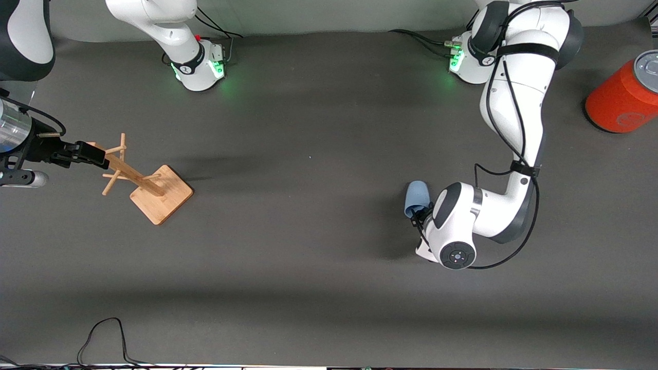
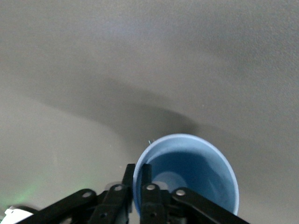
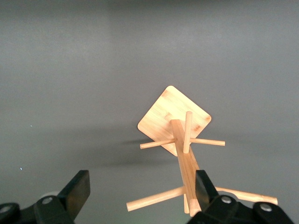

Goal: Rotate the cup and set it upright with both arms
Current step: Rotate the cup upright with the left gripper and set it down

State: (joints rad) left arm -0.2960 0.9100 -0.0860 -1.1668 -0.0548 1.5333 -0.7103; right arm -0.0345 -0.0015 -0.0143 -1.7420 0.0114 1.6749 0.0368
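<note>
Tabletop dark. Rack at right arm's end, my right end effector released above it (waiting). My left end effector clenched on cup rim; cup low over tabletop. Rotating, uprighting remain.

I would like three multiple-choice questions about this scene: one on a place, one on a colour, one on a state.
1. What is the right end effector over?
A. the wooden rack
B. the orange can
C. the cup

2. What colour is the cup?
A. red
B. pale blue
C. green

3. What state is the left end effector in?
A. wide open
B. shut on the cup's rim
C. shut on the rack

Answers:
1 A, the rack's post stands between its open fingers.
2 B, both views show blue.
3 B, its fingers pinch the rim.
</note>
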